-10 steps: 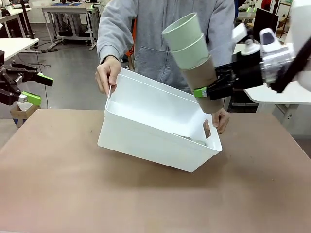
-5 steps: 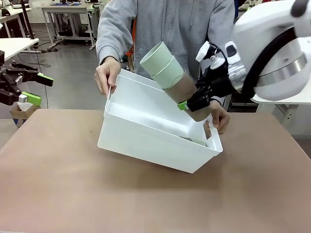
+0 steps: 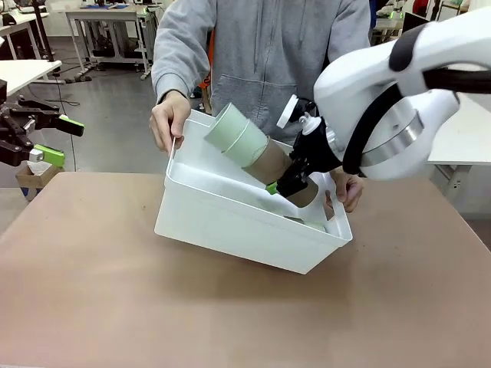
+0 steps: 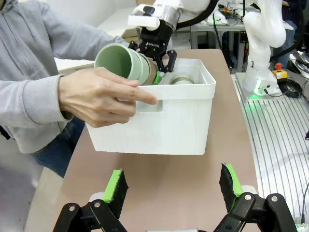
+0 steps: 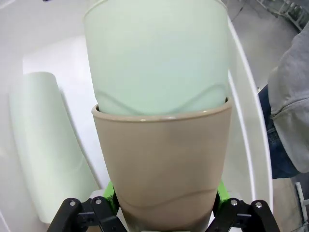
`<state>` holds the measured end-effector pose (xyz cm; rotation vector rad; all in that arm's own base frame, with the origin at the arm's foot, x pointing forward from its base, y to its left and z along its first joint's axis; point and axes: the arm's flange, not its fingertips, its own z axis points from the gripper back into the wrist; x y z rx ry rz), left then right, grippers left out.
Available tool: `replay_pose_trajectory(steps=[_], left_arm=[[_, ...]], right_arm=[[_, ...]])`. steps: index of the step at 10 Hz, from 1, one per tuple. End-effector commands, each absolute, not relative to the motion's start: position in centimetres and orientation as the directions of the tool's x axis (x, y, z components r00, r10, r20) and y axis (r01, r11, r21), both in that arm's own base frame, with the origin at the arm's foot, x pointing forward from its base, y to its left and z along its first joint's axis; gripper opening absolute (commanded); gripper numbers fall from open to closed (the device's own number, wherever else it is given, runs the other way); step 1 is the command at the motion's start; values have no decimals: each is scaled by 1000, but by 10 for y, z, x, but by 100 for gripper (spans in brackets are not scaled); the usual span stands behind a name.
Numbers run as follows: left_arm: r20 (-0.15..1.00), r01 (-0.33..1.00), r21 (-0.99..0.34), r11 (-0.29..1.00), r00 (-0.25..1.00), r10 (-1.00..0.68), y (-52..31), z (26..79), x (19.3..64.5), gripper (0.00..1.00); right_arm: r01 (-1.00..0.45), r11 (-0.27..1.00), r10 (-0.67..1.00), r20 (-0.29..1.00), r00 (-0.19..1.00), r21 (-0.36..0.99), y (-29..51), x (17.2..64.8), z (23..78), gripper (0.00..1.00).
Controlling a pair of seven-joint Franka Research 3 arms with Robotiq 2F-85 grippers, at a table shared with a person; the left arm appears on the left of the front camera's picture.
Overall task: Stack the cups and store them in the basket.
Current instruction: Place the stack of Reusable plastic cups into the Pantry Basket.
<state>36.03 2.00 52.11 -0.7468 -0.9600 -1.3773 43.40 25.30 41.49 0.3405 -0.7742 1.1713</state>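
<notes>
Front view shows my right tool (image 3: pixel 285 186) clamped on the tan cup (image 3: pixel 285 170) at the base of a nested stack, with mint cups (image 3: pixel 234 136) projecting from its mouth; the stack lies tilted, mouth toward the person, partly inside the basket (image 3: pixel 230 222). The person tips the basket toward me, one hand (image 3: pixel 169 117) on the far-left rim, the other hand (image 3: pixel 350 188) at the right end; its lower edge is clear of the surface (image 3: pixel 115 299). Right wrist view shows another mint cup (image 5: pixel 46 145) lying in the basket. I judge the cups light, rigid and matte, so grip friction is adequate; the taper makes nested cups liable to slide out if tilted mouth-down. Best hold is across the lower wall of the outermost cup. My left tool (image 4: pixel 174 186) hangs open, holding nothing, well apart from the basket. I read no labels or writing on any item.
</notes>
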Motion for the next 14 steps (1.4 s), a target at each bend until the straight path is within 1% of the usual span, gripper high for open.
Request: replay_pose_trajectory(steps=[1, 5, 7, 13, 14], left_arm=[[891, 992, 104, 75, -59, -450, 21, 523, 359, 100], [891, 992, 104, 75, -59, -450, 21, 523, 359, 100], [891, 992, 104, 75, -59, -450, 21, 523, 359, 100], [891, 992, 104, 75, -59, -450, 21, 523, 359, 100], [891, 992, 104, 75, -59, -450, 21, 523, 359, 100]], right_arm=[[-906, 389, 712, 678, 182, -166, 265, 441, 418, 86], [-918, 343, 741, 657, 137, -196, 266, 445, 408, 86], [-928, 322, 746, 655, 125, -189, 263, 449, 403, 86], [-953, 257, 745, 662, 88, -162, 250, 465, 384, 86], [-949, 253, 725, 686, 58, -187, 249, 469, 380, 86]])
